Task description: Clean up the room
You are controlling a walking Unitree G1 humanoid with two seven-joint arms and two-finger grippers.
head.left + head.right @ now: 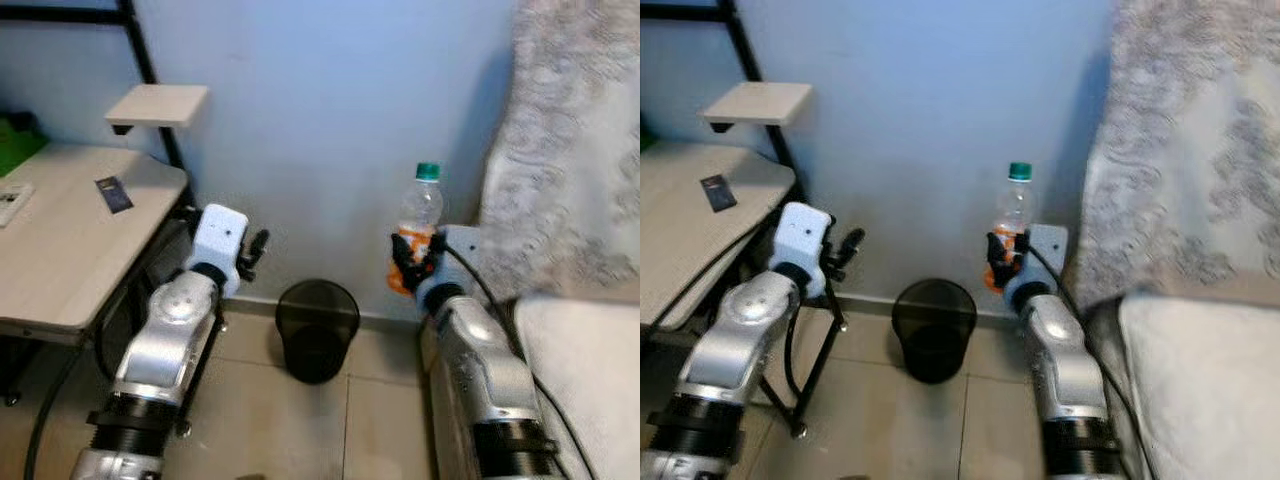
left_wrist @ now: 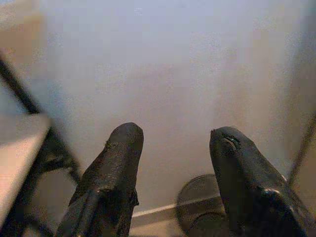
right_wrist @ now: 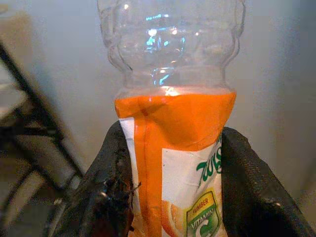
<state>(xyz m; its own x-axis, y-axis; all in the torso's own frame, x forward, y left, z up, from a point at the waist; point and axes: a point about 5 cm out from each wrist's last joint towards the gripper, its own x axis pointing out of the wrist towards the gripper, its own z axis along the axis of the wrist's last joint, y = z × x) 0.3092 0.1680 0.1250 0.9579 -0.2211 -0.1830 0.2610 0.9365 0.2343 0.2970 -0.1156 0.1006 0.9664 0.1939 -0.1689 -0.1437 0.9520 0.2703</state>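
Your right gripper (image 1: 412, 262), centre-right, clamps the bottle (image 1: 418, 226) upright for the bin (image 1: 317, 328) at lower centre; your left gripper (image 1: 255, 250) hangs wide, empty.

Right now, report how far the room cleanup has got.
Done: nothing visibly binned; the black mesh wastebasket looks empty. In hand: the right gripper holds an upright clear bottle with an orange label beside the basket. Left: drop it in. The left gripper is open.
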